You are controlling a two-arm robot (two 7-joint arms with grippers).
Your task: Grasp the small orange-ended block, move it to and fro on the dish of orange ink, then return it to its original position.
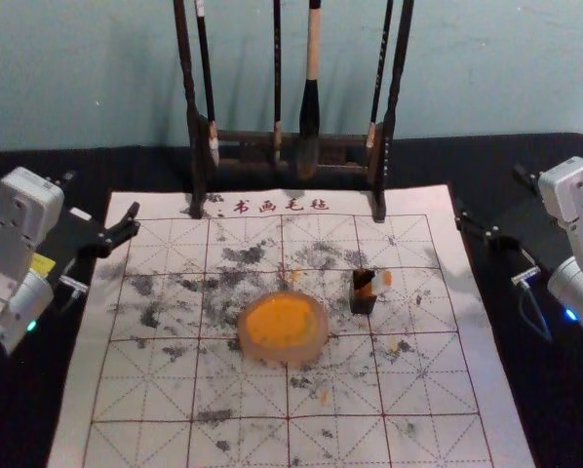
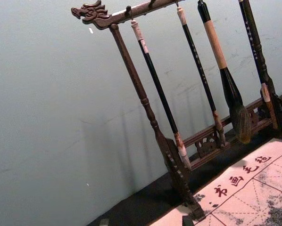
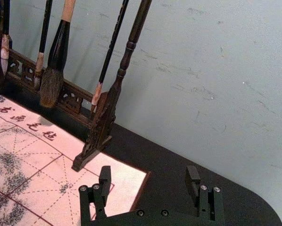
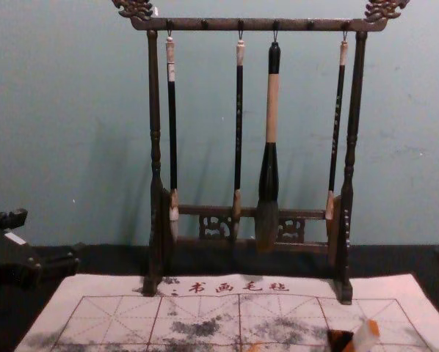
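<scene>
The right gripper (image 1: 489, 193) hovers, fingers spread, the orange-ended block (image 1: 385, 280) to its left, the splayed left gripper (image 1: 100, 195) beyond.

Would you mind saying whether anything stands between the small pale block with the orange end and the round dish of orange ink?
Yes: the small dark holder sits right on the dish side of the block. Lifting the block first would probably clear it. Beyond that, only stained white mat lies between.

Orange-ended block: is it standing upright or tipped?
Tipped: in the chest view, the block slants, its orange end up and right.
</scene>
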